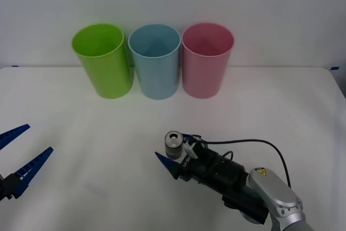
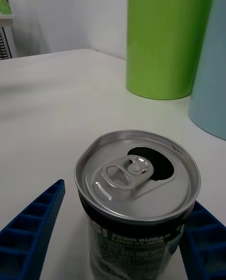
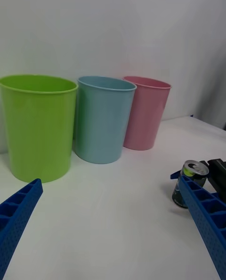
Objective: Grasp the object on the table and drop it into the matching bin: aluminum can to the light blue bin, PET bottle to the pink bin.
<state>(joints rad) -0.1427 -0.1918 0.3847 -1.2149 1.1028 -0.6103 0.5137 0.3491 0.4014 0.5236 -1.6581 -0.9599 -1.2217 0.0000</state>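
The aluminum can (image 1: 174,143) (image 2: 137,181) (image 3: 189,186) stands upright on the white table (image 1: 81,123), silver top open with its pull tab showing. My right gripper (image 1: 175,151) (image 2: 117,233) is open around it, one blue finger on each side. A gap shows beside one finger (image 2: 33,223); the other finger (image 2: 203,242) lies close against the can. The light blue bin (image 1: 157,63) (image 3: 103,120) and the pink bin (image 1: 207,63) (image 3: 146,113) stand at the back of the table. My left gripper (image 1: 22,151) (image 3: 108,182) hangs open at the table's left, holding nothing.
A lime green bin (image 1: 102,63) (image 2: 165,35) (image 3: 37,124) stands left of the light blue one, the three bins side by side along the back wall. A black cable (image 1: 254,142) loops from the right wrist. Bare tabletop lies between the can and the bins.
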